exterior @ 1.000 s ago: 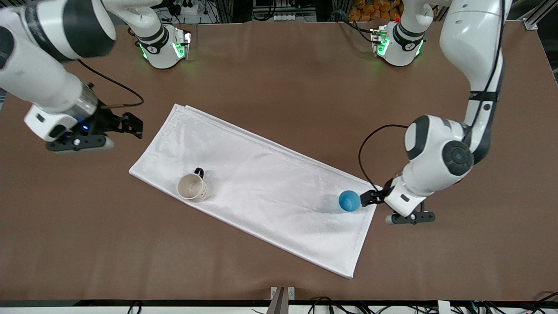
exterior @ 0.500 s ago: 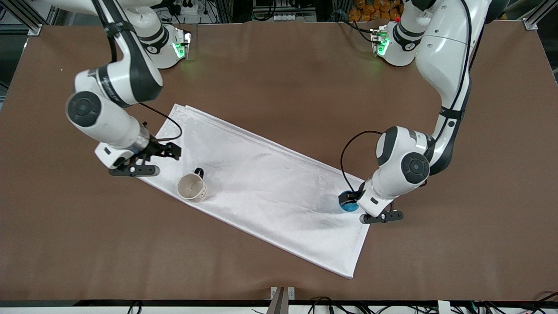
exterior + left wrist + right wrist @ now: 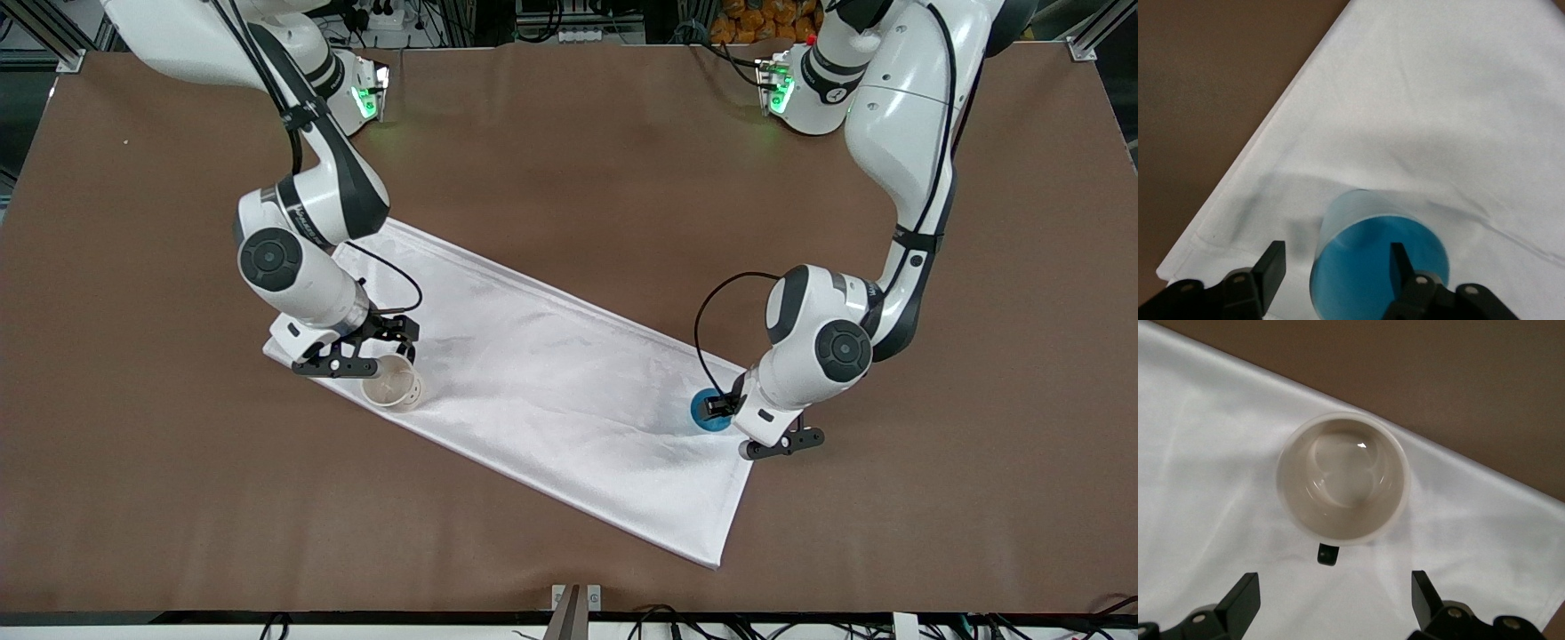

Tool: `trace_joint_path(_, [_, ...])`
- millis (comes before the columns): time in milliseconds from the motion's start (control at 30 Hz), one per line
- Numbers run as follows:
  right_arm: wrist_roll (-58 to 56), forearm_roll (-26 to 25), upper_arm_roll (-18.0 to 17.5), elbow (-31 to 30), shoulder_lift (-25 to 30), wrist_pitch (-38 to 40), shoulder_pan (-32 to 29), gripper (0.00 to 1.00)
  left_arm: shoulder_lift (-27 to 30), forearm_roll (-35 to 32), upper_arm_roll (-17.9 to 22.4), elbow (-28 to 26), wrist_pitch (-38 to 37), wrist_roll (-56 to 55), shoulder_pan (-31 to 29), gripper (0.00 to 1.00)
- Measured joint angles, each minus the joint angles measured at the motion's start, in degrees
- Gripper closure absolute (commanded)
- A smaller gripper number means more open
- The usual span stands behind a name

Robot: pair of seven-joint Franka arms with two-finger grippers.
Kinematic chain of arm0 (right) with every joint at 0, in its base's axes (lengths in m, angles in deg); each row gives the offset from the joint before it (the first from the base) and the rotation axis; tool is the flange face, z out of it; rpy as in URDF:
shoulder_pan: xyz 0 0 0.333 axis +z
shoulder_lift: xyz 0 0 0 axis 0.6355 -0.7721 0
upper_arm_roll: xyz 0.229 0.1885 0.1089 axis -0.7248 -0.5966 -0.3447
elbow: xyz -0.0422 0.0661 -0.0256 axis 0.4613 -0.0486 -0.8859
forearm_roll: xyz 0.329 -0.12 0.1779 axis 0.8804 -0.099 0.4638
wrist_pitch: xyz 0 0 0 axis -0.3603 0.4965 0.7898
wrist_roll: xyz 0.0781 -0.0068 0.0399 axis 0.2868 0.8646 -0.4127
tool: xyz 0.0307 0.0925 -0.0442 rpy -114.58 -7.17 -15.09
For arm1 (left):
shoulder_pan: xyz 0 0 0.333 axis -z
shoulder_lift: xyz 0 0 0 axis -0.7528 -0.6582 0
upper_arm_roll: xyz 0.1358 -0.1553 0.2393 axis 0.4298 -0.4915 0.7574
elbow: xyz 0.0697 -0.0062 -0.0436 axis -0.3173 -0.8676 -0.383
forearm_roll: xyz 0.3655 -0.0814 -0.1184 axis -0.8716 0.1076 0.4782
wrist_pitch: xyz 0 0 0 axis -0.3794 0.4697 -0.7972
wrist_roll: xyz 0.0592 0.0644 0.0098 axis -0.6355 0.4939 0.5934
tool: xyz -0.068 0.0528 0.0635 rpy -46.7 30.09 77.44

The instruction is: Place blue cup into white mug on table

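White cloth (image 3: pixel 533 391) lies slantwise across the middle of the brown table (image 3: pixel 569 160), one corner reaching toward the table's front edge. Both players are on it.

The blue cup (image 3: pixel 709 418) stands upright on the cloth near the cloth's corner at the left arm's end of the table. The left gripper (image 3: pixel 725 407) is right down at it, and the left wrist view shows how: the cup (image 3: pixel 1378 267) sits with its open mouth up, one finger (image 3: pixel 1273 267) outside the wall with a gap of cloth showing between them, the other finger dipping over the blue inside. So the fingers are spread, straddling the cup's wall, with no squeeze showing.

Over at the right arm's end, the white mug (image 3: pixel 391 382) stands upright on the cloth close to the cloth's long edge that faces the front of the table. The right gripper (image 3: pixel 391 342) hangs well above the mug's rim, on the side toward the table's back edge. From the right wrist camera the mug (image 3: pixel 1343 487) is empty, pale inside, its small black handle (image 3: pixel 1327 555) pointing toward the gripper. The right fingers (image 3: pixel 1241 600) are spread wide, holding nothing, the mug lying clear ahead of them.
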Motion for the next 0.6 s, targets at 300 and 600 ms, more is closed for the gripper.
trace_joint_path(300, [1.0, -1.7, 0.0, 0.0, -3.3, -2.9, 0.5, 0.00, -0.3, -0.7, 0.3, 0.2, 0.0, -0.6, 0.0, 1.00])
trace_joint_path(600, [2.8, -3.7, 0.0, 0.0, -5.0, -4.3, 1.0, 0.07, 0.6, -2.9, 0.4, 1.1, -0.5, -0.6, -0.1, 1.00])
